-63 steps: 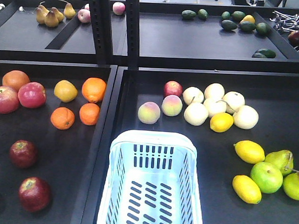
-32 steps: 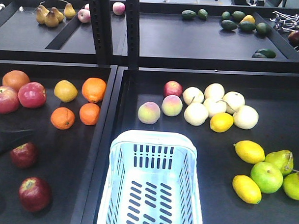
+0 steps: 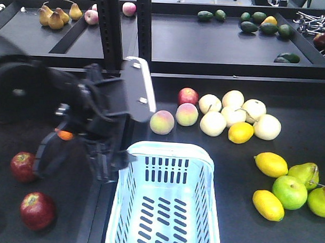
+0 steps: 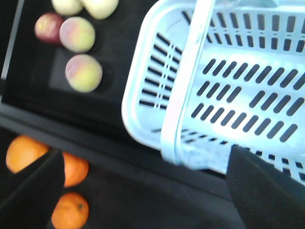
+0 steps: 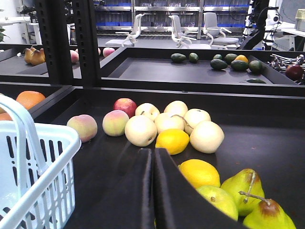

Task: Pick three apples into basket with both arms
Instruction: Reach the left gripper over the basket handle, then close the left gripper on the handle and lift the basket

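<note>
The left arm point(image 3: 72, 107), bearing a white-grey plate point(image 3: 140, 83), was positioned over the tray point(image 3: 73, 227) left of the basket point(image 3: 169, 147). Its forward end was just beside the basket's far-left corner. The left end effector point(image 4: 143, 205) was spread wide, with its fingers point(image 4: 33, 188) at opposite lower corners of the wrist view. The basket's corner and handle point(image 4: 186, 86) lay beneath it, with oranges point(image 4: 70, 213) to the left of the basket.

Two dark-red apples lay on the tray left of the basket, well apart from it. The first apple point(image 3: 23, 166) was level with the basket's far rim. The second apple point(image 3: 37, 210) was nearer the camera. Neither apple was in contact with the arm.

The right end effector point(image 5: 153, 191) was pressed together to the right of the basket. A lemon point(image 5: 200, 172) and a pear point(image 5: 243, 186) lay just beside it.
</note>
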Robot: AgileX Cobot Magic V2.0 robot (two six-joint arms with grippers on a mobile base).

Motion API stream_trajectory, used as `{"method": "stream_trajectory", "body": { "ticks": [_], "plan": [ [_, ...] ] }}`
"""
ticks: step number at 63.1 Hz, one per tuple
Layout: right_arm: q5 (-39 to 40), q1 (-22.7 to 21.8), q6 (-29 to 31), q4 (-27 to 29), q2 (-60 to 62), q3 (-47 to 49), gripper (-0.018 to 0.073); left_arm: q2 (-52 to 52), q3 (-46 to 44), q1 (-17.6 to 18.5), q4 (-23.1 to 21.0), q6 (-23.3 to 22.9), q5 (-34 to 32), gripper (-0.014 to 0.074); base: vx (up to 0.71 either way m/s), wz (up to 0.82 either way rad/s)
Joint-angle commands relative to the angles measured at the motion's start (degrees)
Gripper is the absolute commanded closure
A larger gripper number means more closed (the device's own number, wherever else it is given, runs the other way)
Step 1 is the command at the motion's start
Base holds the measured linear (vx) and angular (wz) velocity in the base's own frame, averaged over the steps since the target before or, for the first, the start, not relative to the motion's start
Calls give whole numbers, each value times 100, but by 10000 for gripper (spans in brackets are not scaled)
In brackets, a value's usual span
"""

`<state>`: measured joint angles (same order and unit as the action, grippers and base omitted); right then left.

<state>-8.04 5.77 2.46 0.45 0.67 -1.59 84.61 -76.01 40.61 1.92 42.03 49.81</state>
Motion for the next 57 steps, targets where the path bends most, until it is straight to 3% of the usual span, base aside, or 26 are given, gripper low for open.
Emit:
{"method": "stream_trajectory", "body": {
  "ticks": [1, 20, 39, 48, 57],
  "plan": [
    [429, 4, 59, -45, 77, -83, 568, 218, -443, 309, 188, -3, -175, -41, 0, 0],
    [429, 4, 59, -45, 77, -83, 568, 1350, -846, 665, 1002, -31, -48, -27, 0, 0],
    [429, 4, 59, -45, 77, -83, 568, 2003, -1254, 665, 1000, -44, -117, 8, 0, 0],
    [429, 4, 59, -45, 77, -83, 568, 2140, -1295, 665, 1004, -44, -165, 81, 0, 0],
    [429, 4, 59, -45, 77, -83, 568, 2185, -1295, 665, 1100, -56, -212, 235, 0, 0]
  ]
}}
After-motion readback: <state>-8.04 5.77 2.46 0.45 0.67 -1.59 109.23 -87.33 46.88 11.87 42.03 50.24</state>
